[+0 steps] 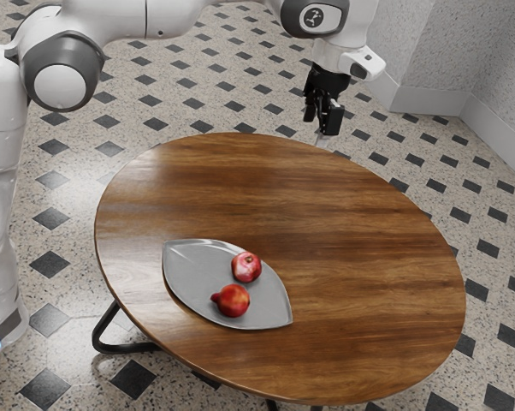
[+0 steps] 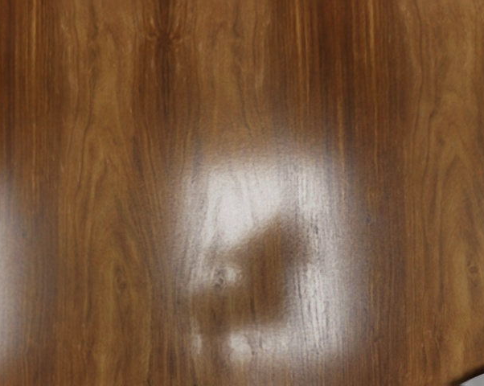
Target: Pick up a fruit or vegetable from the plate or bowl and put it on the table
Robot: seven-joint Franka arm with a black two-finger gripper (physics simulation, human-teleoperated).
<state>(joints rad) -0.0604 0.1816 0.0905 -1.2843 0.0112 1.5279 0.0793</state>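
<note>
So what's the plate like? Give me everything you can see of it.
The plate is grey, smooth and slightly glossy, with a bright highlight near its end toward the exterior view's left. It is leaf-shaped, coming to a point at both ends, shallow, with a thin rim; I can't tell metal from glazed ceramic. It lies flat on the wooden table, and two red fruits, an upper one and a lower one, rest on it.
</note>
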